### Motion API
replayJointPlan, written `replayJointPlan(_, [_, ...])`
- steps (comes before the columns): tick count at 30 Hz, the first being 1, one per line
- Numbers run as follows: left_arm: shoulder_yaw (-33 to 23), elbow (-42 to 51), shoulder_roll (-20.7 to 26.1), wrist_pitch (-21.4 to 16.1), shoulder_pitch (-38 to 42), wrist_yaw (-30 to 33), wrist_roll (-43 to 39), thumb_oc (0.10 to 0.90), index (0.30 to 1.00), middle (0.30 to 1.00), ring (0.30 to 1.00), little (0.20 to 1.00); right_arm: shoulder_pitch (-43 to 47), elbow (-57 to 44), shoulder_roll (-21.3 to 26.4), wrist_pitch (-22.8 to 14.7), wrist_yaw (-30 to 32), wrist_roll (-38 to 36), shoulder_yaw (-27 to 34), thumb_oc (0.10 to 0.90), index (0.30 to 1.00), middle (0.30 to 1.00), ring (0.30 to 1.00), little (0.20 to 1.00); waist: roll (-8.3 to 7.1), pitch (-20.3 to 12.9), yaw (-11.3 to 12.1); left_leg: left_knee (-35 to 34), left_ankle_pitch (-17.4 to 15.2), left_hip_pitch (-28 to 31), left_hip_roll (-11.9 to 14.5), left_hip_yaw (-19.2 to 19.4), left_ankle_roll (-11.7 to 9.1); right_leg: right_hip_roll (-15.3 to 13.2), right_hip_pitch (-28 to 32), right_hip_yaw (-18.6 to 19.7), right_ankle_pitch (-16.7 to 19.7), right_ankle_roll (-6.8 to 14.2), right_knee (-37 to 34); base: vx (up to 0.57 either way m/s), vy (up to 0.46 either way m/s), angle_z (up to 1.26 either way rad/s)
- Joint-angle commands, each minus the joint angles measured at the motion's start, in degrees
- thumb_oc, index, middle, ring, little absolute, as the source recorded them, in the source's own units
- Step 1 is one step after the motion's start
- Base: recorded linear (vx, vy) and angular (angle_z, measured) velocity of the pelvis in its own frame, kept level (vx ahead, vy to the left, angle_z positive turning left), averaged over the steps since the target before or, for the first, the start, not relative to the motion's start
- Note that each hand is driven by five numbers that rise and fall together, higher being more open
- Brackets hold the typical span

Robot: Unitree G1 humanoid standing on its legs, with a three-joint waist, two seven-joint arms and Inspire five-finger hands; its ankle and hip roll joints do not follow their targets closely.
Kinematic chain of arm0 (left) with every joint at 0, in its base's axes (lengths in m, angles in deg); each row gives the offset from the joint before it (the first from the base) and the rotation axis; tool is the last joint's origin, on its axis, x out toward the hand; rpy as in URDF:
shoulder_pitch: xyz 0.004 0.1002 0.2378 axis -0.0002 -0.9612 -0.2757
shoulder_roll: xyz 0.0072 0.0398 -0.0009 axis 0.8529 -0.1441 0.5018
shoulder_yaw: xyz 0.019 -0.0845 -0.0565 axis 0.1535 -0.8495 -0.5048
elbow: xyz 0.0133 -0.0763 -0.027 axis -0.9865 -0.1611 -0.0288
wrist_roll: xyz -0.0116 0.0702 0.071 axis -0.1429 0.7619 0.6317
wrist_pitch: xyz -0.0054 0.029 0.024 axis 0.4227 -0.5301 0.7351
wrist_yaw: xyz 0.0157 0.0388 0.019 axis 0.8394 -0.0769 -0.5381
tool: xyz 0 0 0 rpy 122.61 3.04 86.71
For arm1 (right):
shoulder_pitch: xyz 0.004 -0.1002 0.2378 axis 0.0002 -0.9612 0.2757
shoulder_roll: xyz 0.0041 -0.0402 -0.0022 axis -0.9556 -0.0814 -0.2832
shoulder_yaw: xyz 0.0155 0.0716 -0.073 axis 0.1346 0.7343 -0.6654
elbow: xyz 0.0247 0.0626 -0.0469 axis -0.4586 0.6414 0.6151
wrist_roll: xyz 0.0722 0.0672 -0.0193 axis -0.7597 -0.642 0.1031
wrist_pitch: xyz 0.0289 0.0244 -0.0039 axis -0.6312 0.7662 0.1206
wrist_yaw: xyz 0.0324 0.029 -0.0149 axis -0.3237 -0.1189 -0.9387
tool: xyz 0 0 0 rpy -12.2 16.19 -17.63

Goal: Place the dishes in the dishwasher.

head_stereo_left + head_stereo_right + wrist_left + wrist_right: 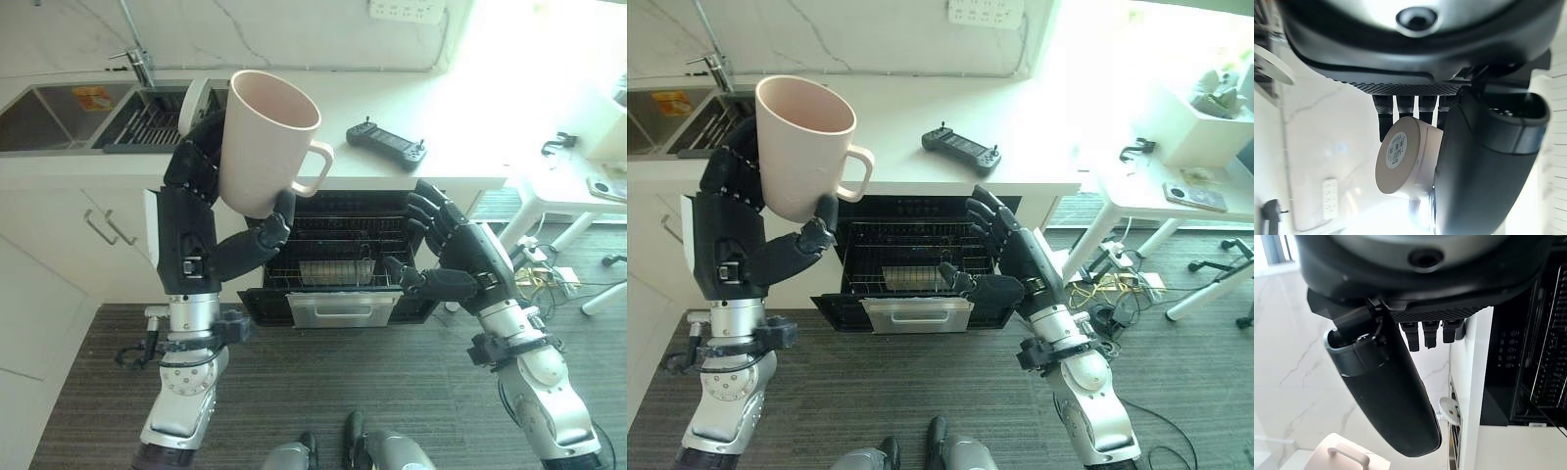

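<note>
Dishes in play amount to 1 white plate and 1 pale mug (266, 137), which is held raised above the worktop (392, 108) in the left hand (201, 196), well clear of the open dishwasher (338, 257) below the counter. The mug is seen tilted, mouth toward the camera and handle (315, 168) pointing to the robot's right. The dishwasher's wire rack (338, 264) is pulled out and a metal tray-like insert (333, 272) is seen lying in it; no mug or plate can be made out there, so the task is judged to be at an early stage, with this mug not yet loaded. A white plate (193, 98) is glimpsed standing beside the sink (59, 117), behind the left hand, and is presumably also to be loaded.

The left hand is curled round the mug's body, fingers (1388, 110) wrapped behind it and thumb (265, 240) pressed under its lower side, as confirmed in the left wrist view, where the labelled base is seen. The right hand (1004, 257) is held in front of the rack with fingers spread and nearly straight, thumb out; nothing is held by it, and whether the rack is touched cannot be told. A black handheld controller (386, 143) is left lying on the worktop.
</note>
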Motion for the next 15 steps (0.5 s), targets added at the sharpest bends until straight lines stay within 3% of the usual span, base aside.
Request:
replayJointPlan(1, [-0.9,3.5,1.8,-4.9,7.8,2.1,2.3,0.400,0.300,0.300,0.300,0.300,4.5,-4.4,-1.7,-6.1,1.4,1.4,0.8,0.800,0.900,0.900,0.900,0.900,1.03,-2.7,-0.3,-2.9,-4.5,4.1,0.4,-1.8,0.6,-2.2,3.4,0.8,8.6,6.1,-4.1,0.15,0.206,-0.13])
replayJointPlan(3, [-0.6,3.4,1.6,-4.7,8.2,2.0,1.8,0.400,0.300,0.300,0.300,0.300,4.8,-4.6,-1.9,-5.9,1.9,1.2,0.6,0.800,0.900,0.900,0.900,0.900,1.68,-2.3,-0.1,-2.9,-4.1,3.9,0.7,-2.0,0.8,-2.3,4.2,-0.2,9.8,6.1,-2.5,0.16,0.238,0.01])
replayJointPlan(4, [-0.4,3.4,1.5,-4.6,8.1,1.7,1.6,0.400,0.300,0.300,0.300,0.300,4.5,-4.7,-2.2,-6.0,2.1,0.9,0.5,0.800,0.900,0.900,0.900,0.900,1.94,-1.9,0.2,-2.9,-3.2,3.2,0.6,-2.2,1.1,-2.2,4.3,-0.5,9.8,6.2,3.9,0.15,0.220,0.06])
replayJointPlan(5, [-0.4,3.4,1.5,-4.6,8.0,1.6,1.6,0.400,0.300,0.300,0.300,0.300,4.4,-4.8,-2.2,-6.0,2.1,0.9,0.6,0.800,0.900,0.900,0.900,0.900,1.92,-1.8,0.3,-2.9,-3.1,3.0,0.6,-2.2,1.2,-2.2,4.2,-0.4,9.6,6.2,5.4,0.18,0.234,0.04])
replayJointPlan(7, [-0.6,3.1,1.0,-3.9,7.6,1.1,1.6,0.400,0.300,0.300,0.300,0.300,3.8,-4.8,-2.7,-5.4,1.6,1.3,0.2,0.800,0.900,0.900,0.900,0.900,1.53,-1.5,0.4,-2.9,-2.4,2.3,0.5,-2.6,1.1,-0.7,3.4,2.7,8.4,6.1,12.0,0.17,0.095,0.00])
replayJointPlan(10, [-1.3,2.7,1.1,-3.6,7.4,0.2,0.2,0.400,0.300,0.300,0.300,0.300,2.8,-4.6,-3.0,-5.4,0.2,2.0,-0.1,0.800,0.900,0.900,0.900,0.900,0.79,-1.9,0.3,-2.9,-2.7,2.5,0.3,-3.5,0.7,-1.2,5.0,4.7,7.7,5.7,4.3,0.21,-0.093,-0.10])
replayJointPlan(11, [-1.7,3.1,1.3,-3.1,7.0,-0.4,-0.6,0.400,0.300,0.300,0.300,0.300,1.9,-4.7,-2.7,-5.7,-0.6,1.6,0.1,0.800,0.900,0.900,0.900,0.900,0.28,-2.2,0.1,-2.9,-3.1,2.7,0.4,-4.3,-0.1,-3.2,6.3,5.9,6.1,5.2,-4.1,0.24,-0.240,-0.03])
replayJointPlan(13, [-1.6,3.4,1.3,-2.9,6.2,-0.4,-0.5,0.400,0.300,0.300,0.300,0.300,1.1,-4.8,-2.4,-6.2,-1.5,1.0,0.2,0.800,0.900,0.900,0.900,0.900,-0.54,-2.3,-0.1,-2.9,-3.9,3.1,0.5,-3.9,-0.8,-5.8,3.6,8.3,2.4,5.5,-4.1,0.21,-0.261,-0.05])
replayJointPlan(15, [-1.8,4.1,1.3,-2.6,5.2,0.1,0.2,0.400,0.300,0.300,0.300,0.300,1.0,-5.4,-2.5,-5.6,-2.1,0.7,0.0,0.800,0.900,0.900,0.900,0.900,-0.92,-2.6,-0.6,-2.9,-5.2,3.7,0.7,-2.5,-1.2,-7.5,-0.5,10.7,4.3,6.7,-4.1,0.25,-0.325,0.03])
